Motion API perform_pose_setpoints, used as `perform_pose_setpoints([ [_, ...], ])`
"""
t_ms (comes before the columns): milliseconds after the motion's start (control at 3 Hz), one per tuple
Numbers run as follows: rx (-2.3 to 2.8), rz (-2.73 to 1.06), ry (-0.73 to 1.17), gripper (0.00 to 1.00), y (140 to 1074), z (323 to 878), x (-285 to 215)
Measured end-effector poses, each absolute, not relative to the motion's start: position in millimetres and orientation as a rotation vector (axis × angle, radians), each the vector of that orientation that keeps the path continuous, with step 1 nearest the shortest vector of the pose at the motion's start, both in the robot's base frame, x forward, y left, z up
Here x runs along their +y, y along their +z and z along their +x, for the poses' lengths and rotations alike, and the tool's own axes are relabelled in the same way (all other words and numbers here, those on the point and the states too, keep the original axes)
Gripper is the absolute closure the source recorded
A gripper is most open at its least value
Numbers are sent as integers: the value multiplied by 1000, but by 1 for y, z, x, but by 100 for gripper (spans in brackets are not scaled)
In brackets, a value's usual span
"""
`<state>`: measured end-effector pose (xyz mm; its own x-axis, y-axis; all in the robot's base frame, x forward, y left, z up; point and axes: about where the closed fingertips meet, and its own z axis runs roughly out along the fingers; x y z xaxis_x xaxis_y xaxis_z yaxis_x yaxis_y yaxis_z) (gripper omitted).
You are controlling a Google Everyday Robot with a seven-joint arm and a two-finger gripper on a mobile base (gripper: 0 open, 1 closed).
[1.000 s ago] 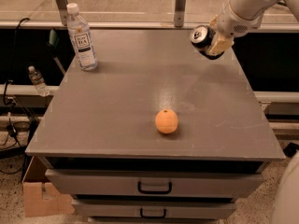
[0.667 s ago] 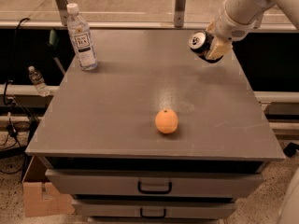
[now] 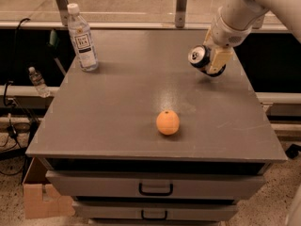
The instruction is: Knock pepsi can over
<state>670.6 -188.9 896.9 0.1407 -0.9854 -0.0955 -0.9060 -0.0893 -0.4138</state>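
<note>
The pepsi can (image 3: 199, 57) is tipped on its side, its silver top facing left, near the back right of the grey table (image 3: 117, 107). My gripper (image 3: 210, 62) comes down from the upper right on a white arm. Its yellowish fingers (image 3: 217, 60) are opening around the can's dark body. The can hangs just above the tabletop.
A clear plastic bottle (image 3: 82, 39) with a white cap stands at the back left corner. An orange fruit (image 3: 168, 122) lies front of centre. Drawers (image 3: 155, 189) sit under the tabletop. A small bottle (image 3: 37, 81) and a cardboard box (image 3: 42, 199) are to the left, below the table.
My gripper has opened wider above the tabletop with the tipped can in it. The bottle and the orange have not moved.
</note>
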Motion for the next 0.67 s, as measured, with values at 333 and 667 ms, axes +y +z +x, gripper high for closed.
perform_pose_setpoints([
  [333, 1814, -2062, -285, 0, 894, 670, -187],
  [667, 1824, -2033, -229, 0, 895, 671, -185],
])
